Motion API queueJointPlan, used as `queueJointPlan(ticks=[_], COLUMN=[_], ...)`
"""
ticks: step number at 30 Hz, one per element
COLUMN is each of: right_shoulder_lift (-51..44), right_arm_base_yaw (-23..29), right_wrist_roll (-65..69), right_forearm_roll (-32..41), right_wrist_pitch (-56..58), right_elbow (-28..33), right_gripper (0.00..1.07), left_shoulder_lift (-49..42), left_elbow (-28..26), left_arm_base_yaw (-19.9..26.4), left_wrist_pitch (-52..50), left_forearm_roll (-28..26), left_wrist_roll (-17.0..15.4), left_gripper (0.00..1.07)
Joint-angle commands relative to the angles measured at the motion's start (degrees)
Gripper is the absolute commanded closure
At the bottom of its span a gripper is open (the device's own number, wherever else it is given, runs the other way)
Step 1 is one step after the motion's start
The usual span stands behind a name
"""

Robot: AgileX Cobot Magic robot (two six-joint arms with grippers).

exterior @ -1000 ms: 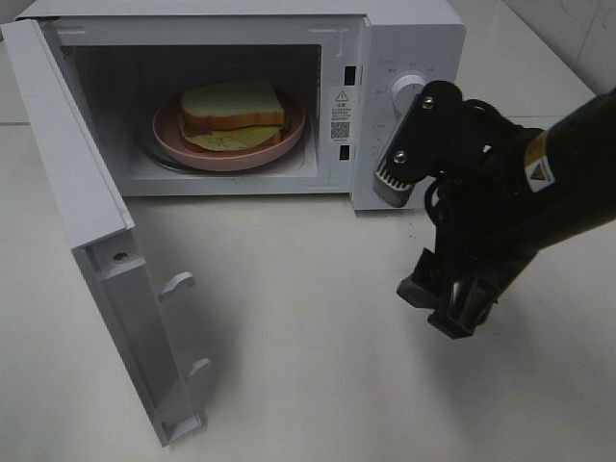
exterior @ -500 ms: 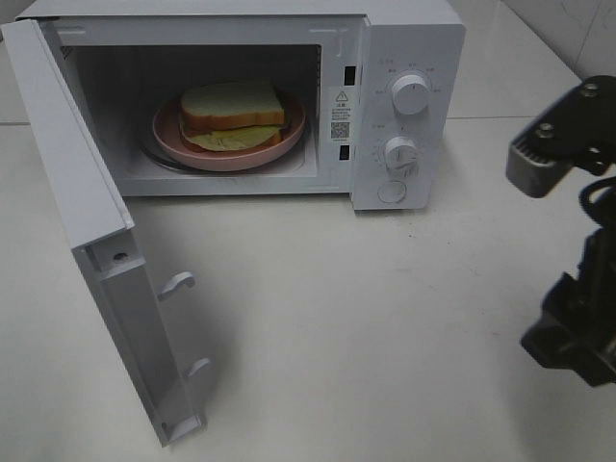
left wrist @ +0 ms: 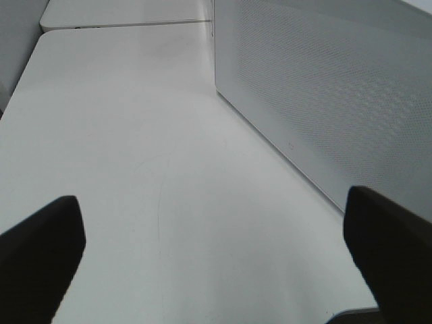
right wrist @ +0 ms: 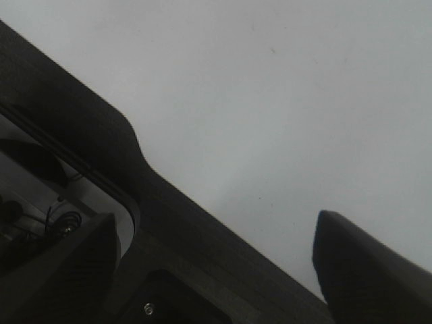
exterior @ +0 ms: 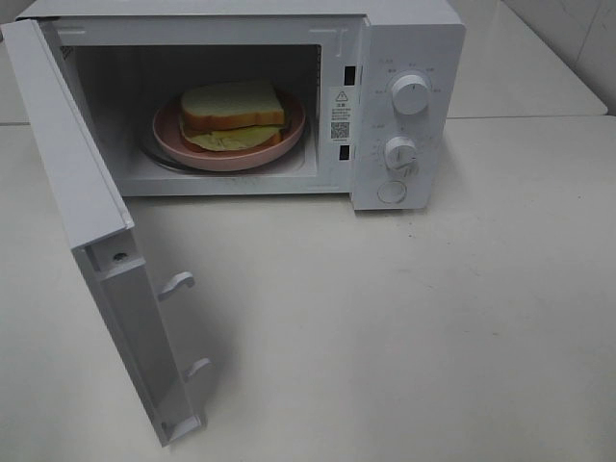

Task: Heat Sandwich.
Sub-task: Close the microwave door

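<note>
Microwave (exterior: pixel 409 43) casing: smooth white, semi-gloss, probably plastic. Plate (exterior: pixel 289 135): glossy pink. Tabletop (exterior: pixel 385 318): smooth, matt white. Sandwich (exterior: pixel 231 104) bread: matt, porous.

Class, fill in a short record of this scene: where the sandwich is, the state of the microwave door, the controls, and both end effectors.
Sandwich: on the pink plate, inside the microwave
Door: swung wide open, hinged at the left
Controls: two knobs above a round button
Left end effector: open, empty, above the table
Right end effector: open, empty, outside the high view
</note>
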Motion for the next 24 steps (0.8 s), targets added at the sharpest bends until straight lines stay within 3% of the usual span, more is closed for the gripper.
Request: queueJointPlan(ticks=[1,10,15,24], right_shoulder_lift=[-4.41,-15.81,-19.42,-27.39], right_arm_base_yaw=[-0.34,-1.15,-6.93,-16.56], right_wrist_roll=[0.34,0.34,0.00,0.00], right_forearm_roll=[0.29,0.17,-0.29,-0.11], right_wrist_pitch=[3.90,3.90,2.86,-6.07], right_elbow=[0.23,0.23,1.15,10.89], right_gripper=[0.31,0.31,0.31,0.31], left_shoulder_lift=[-1.49,-1.49,-1.49,-1.49], left_elbow=[0.06,0.06,0.06,0.06], left_arm_base_yaw=[0.00,0.00,0.00,0.00], left_wrist_pitch=[-0.86,-0.86,-0.86,-0.86], left_forearm_roll=[-0.46,-0.46,-0.46,-0.46], left_wrist_roll=[-0.40,-0.40,-0.40,-0.40], left_gripper=[0.05,0.05,0.05,0.05])
